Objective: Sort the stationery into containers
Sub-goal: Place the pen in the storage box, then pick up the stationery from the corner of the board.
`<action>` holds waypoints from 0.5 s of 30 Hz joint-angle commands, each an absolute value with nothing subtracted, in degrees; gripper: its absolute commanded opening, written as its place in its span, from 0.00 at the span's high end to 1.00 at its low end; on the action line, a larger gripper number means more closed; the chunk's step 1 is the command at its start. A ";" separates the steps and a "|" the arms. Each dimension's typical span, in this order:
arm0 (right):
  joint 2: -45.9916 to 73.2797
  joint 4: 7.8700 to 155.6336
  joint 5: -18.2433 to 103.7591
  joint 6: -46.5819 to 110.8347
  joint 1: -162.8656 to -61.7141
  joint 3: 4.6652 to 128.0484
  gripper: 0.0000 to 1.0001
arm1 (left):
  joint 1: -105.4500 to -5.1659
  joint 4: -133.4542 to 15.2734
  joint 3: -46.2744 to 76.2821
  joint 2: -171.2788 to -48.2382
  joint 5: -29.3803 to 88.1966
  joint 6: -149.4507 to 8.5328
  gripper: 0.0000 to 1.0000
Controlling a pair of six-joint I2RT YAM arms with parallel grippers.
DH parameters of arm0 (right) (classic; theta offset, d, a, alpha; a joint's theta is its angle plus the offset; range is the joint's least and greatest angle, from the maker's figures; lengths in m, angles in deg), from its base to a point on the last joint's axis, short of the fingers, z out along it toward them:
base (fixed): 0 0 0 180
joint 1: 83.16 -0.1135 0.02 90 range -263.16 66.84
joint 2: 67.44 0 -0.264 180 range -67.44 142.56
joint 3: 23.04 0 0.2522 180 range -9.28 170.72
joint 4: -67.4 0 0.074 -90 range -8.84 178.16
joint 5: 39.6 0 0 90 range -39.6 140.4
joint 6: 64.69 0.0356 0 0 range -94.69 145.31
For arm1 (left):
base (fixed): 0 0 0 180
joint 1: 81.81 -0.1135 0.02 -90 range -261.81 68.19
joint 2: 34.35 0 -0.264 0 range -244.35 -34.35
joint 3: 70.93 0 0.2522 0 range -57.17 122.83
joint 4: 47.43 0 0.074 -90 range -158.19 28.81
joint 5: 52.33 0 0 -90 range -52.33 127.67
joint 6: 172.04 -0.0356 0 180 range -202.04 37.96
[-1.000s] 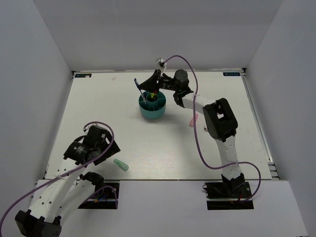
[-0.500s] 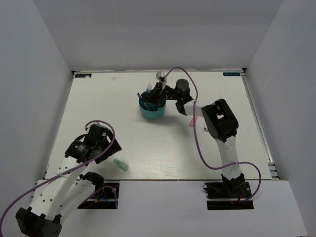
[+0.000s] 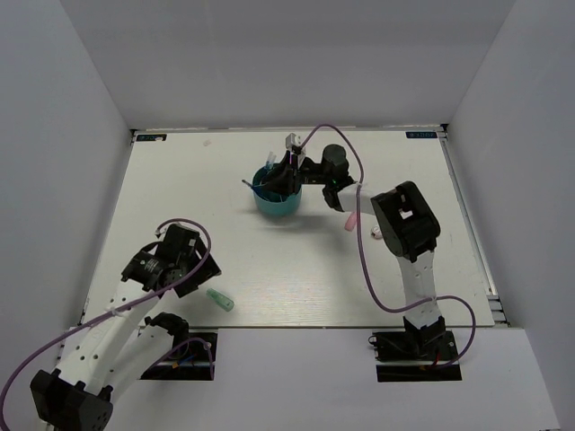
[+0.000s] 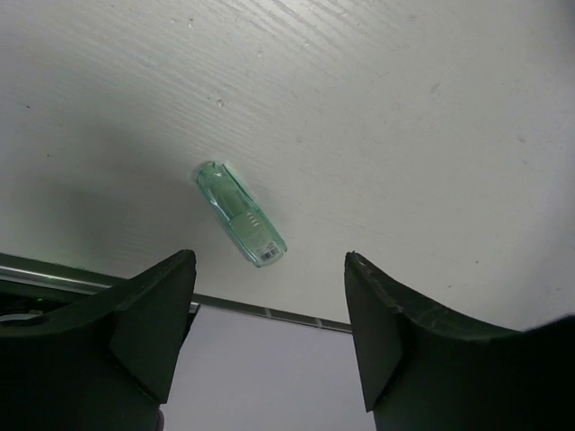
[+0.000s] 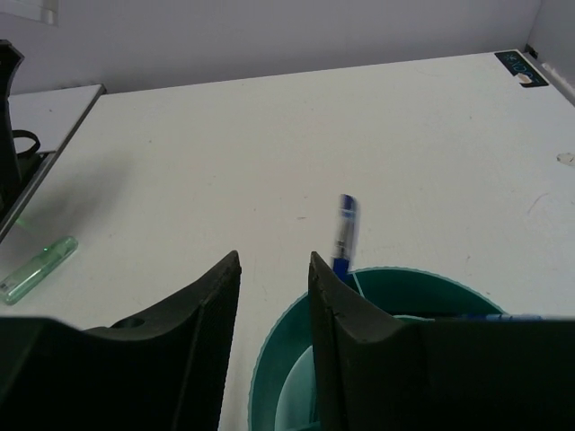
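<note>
One round teal organizer (image 3: 274, 208) stands at the far middle of the table (image 3: 180, 197), with one blue pen (image 5: 344, 235) leaning out of it. What else is inside I cannot tell. The right gripper (image 5: 274, 260) hovers at its rim, fingers parted on nothing. One mint-green marker (image 4: 241, 214) lies near the front edge, below the left gripper (image 4: 268, 269) — spread wide, empty. One pink highlighter (image 3: 352, 218) peeks out beside the right arm. The table is white — plain pale walls on three sides.
</note>
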State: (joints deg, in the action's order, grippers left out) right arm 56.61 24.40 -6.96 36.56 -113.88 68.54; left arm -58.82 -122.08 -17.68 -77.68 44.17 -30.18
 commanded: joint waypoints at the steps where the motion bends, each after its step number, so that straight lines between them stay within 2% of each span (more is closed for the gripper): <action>1: 52.01 23.85 -7.26 34.10 -113.66 68.07 0.60 | -58.96 -122.63 -16.91 -79.35 42.59 -28.95 0.24; 2: 51.83 23.94 -7.08 34.54 -113.92 67.89 0.60 | -58.78 -122.46 -16.65 -80.14 41.72 -30.00 0.31; 3: 50.96 24.03 -7.08 34.63 -113.92 67.80 0.63 | -58.61 -122.45 -15.95 -80.93 41.54 -30.44 0.49; 4: 50.52 24.03 -7.08 34.89 -114.01 67.45 0.66 | -58.60 -122.37 -15.68 -81.37 40.84 -31.84 0.59; 6: 48.24 24.90 -7.08 35.86 -113.92 67.19 0.82 | -58.69 -123.42 -13.23 -84.17 39.78 -35.18 0.81; 7: 46.75 25.69 -6.91 36.03 -113.75 67.01 0.92 | -58.61 -124.20 -12.44 -85.75 39.26 -38.41 0.83; 8: 45.95 28.74 -6.91 36.12 -114.01 67.19 1.00 | -58.43 -124.91 -10.51 -86.81 37.69 -40.45 0.85; 10: 42.71 45.89 -7.52 35.43 -114.01 69.99 1.00 | -57.90 -125.53 -9.45 -89.44 35.57 -48.44 0.83; 11: 42.17 53.22 -7.96 30.63 -114.19 73.74 1.00 | -57.38 -125.70 -8.48 -90.24 34.43 -50.38 0.80; 12: 41.90 60.95 -8.92 27.63 -114.01 79.35 0.97 | -57.03 -128.06 -7.43 -90.86 35.11 -53.10 0.72; 13: 41.73 86.35 -8.75 23.68 -114.36 81.93 0.86 | -56.59 -129.47 -5.77 -94.09 37.47 -52.77 0.55; 15: 41.38 98.07 -6.39 14.26 -114.72 90.27 0.57 | -56.23 -136.81 -3.22 -97.35 42.73 -48.76 0.49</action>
State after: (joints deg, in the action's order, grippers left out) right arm 45.22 65.93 -7.16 26.96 -114.25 81.40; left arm -56.92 -128.00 -6.99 -94.23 38.60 -46.69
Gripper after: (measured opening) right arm 0.373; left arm 0.495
